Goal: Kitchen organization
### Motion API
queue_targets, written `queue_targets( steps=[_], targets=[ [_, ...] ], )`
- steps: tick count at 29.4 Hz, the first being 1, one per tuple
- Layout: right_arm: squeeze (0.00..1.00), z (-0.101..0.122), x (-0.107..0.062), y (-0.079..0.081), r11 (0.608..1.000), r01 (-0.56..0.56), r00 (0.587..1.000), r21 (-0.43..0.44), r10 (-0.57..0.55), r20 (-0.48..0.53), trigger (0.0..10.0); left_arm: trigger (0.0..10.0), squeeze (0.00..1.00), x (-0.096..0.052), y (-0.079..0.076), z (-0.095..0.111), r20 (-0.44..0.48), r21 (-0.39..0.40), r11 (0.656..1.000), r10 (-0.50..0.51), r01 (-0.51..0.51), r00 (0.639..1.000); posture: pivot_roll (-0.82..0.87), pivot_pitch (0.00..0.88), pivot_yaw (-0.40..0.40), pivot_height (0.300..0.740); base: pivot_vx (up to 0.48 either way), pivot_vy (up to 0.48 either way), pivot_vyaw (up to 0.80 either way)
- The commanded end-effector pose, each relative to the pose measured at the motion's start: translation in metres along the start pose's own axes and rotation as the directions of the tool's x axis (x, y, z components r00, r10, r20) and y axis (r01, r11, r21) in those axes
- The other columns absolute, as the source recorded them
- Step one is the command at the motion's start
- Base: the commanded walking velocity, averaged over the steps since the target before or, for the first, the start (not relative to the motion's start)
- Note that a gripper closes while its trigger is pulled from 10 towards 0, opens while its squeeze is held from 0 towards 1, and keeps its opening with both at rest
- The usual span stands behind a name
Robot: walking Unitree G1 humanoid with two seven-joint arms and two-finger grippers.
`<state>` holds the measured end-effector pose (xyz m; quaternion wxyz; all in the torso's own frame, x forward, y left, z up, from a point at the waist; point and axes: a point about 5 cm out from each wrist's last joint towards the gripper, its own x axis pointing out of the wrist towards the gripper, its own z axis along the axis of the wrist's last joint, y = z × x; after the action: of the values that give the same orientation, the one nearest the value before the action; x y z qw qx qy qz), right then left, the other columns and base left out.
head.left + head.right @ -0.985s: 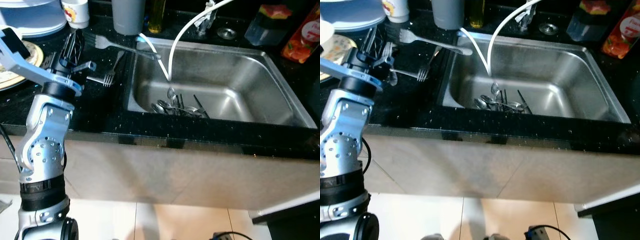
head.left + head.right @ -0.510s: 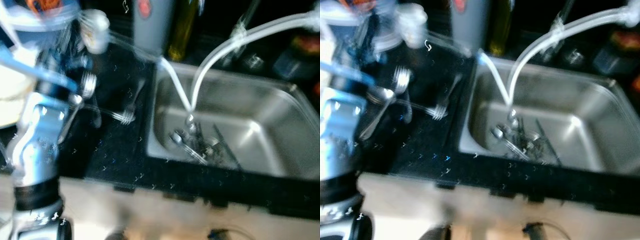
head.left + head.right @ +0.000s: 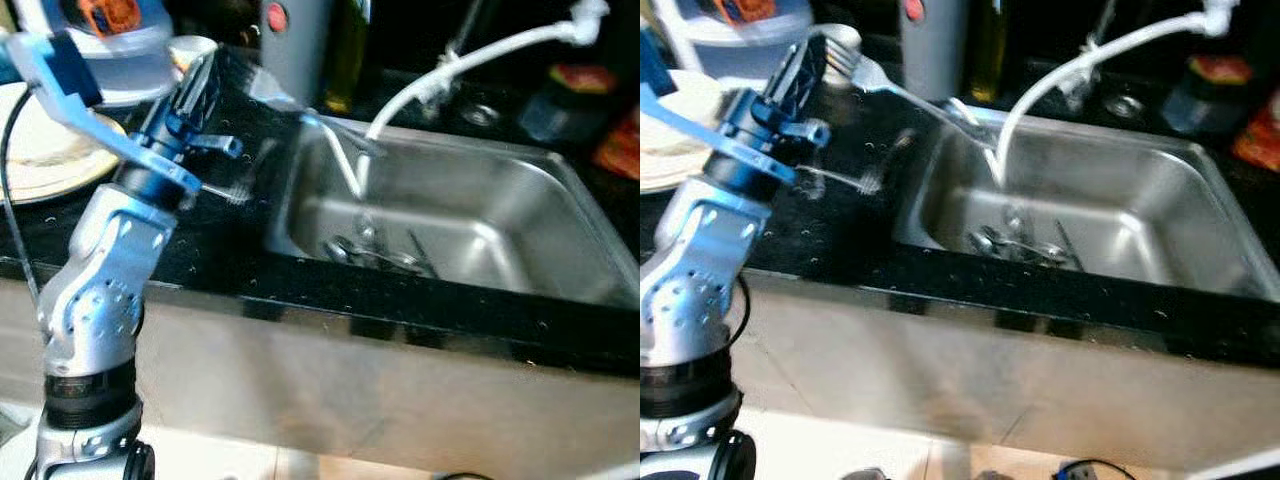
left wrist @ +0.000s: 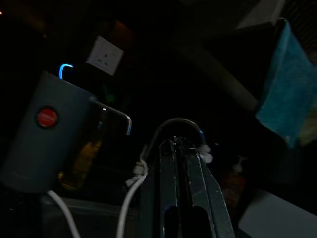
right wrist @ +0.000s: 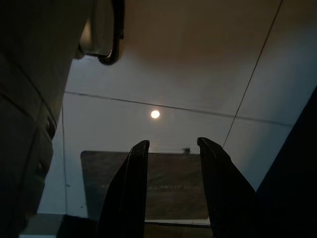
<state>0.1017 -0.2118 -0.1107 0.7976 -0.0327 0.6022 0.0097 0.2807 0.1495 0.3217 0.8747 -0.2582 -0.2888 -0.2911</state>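
Observation:
My left gripper (image 3: 205, 68) is shut and holds a fork by its tines, raised over the black counter (image 3: 215, 240) left of the steel sink (image 3: 500, 215). Its fingers (image 4: 176, 163) point up toward the grey cup (image 4: 42, 134) and the faucet. One fork (image 3: 845, 180) lies flat on the counter just right of the left wrist. The held fork (image 3: 902, 92) has its handle in the air over the sink's corner. Several spoons and other cutlery (image 3: 375, 252) lie in the sink bottom under a white hose (image 3: 440, 75). My right gripper (image 5: 171, 146) hangs open, pointing at the floor.
A patterned plate (image 3: 40, 150) and a white container (image 3: 110, 40) sit at the counter's left. An oil bottle (image 3: 348, 50) stands behind the sink's corner, and a dark bottle (image 3: 560, 105) and a red packet (image 3: 618, 150) stand at the back right. Below the counter's front edge is tiled floor.
The head camera has swung and the blur has only partly cleared. My left arm now reaches further back and right over the counter, with its fingers still shut. One fork has moved with the gripper.

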Motion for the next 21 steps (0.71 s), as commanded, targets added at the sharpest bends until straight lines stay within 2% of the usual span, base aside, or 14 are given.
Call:
queue_targets(
  steps=[1,11,13,14,19,21],
  targets=[
    [0.0,0.0003,-0.0002,-0.0014,1.0,0.004,1.0,0.005,-0.004,0.001,10.0,10.0,0.0,0.0003,-0.0001,-0.0035,-0.016,-0.023,1.0,0.009,-0.009,1.0,0.12,0.114,-0.07,0.74,0.0,0.0,0.0],
    [0.0,-0.0004,-0.0005,-0.003,1.0,0.008,1.0,0.001,-0.008,0.0,10.0,10.0,0.0,-0.0012,0.0045,-0.0074,-0.036,-0.012,0.999,0.037,-0.038,0.999,0.12,0.111,-0.071,0.74,0.0,0.0,0.0],
    [0.0,-0.0002,-0.0005,-0.003,1.0,0.008,1.0,0.002,-0.008,0.0,10.0,10.0,0.0,-0.0018,0.0041,-0.0081,-0.042,-0.003,1.0,0.027,-0.027,0.999,0.12,0.111,-0.07,0.74,0.0,-0.289,0.0],
    [0.0,0.0002,-0.0004,-0.0026,1.0,0.006,1.0,0.004,-0.006,0.002,10.0,10.0,0.0,-0.0027,0.0014,-0.0106,-0.069,0.014,1.0,-0.011,0.012,0.998,0.12,0.112,-0.07,0.74,0.0,-0.461,0.0],
    [0.0,0.0005,-0.0002,-0.0017,1.0,0.004,1.0,0.006,-0.004,0.002,10.0,10.0,0.0,-0.0024,-0.0009,-0.0125,-0.084,-0.001,0.999,-0.039,0.039,0.996,0.12,0.114,-0.07,0.74,0.0,-0.461,0.0],
    [0.0,0.0008,-0.0001,-0.001,1.0,0.002,1.0,0.007,-0.002,0.002,10.0,10.0,0.0,-0.0004,-0.0039,-0.0124,-0.086,-0.023,0.997,-0.079,0.078,0.993,0.12,0.115,-0.071,0.74,0.0,0.0,0.0]
  ],
)
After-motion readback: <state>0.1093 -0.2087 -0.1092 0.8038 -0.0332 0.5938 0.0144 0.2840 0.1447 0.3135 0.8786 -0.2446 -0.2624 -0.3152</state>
